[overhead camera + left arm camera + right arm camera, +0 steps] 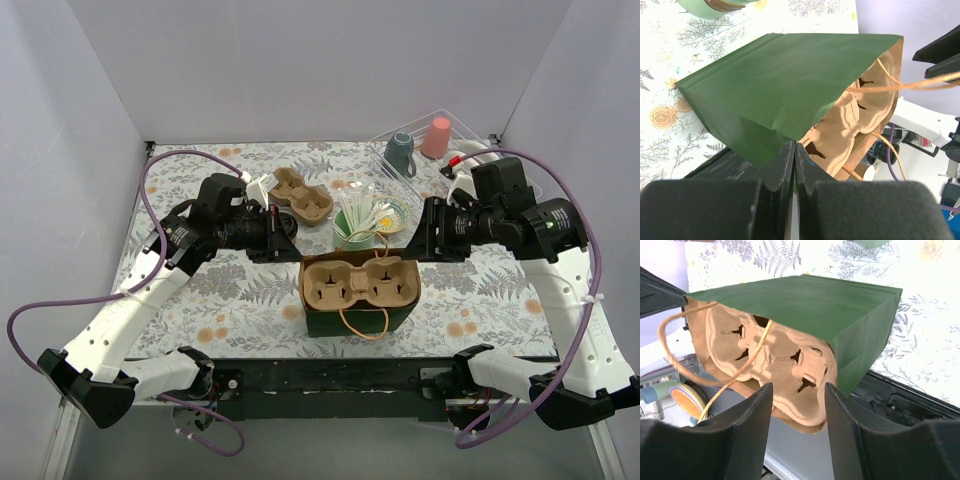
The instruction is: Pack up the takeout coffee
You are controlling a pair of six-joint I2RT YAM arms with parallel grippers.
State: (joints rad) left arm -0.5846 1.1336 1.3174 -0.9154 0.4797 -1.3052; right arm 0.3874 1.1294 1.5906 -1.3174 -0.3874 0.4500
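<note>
Carrier (360, 285) seated in green bag (350, 322), pockets empty, coffee on the table; left fingers (782, 167) closed, apparently on bag edge; right fingers (752, 425) open at its rim.

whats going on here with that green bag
Both arms are at a green paper bag with a cardboard cup carrier sitting in it, pockets empty. The left gripper looks shut on one side of the bag's rim; the right gripper is open astride the other side. No coffee cup is packed yet.
</note>
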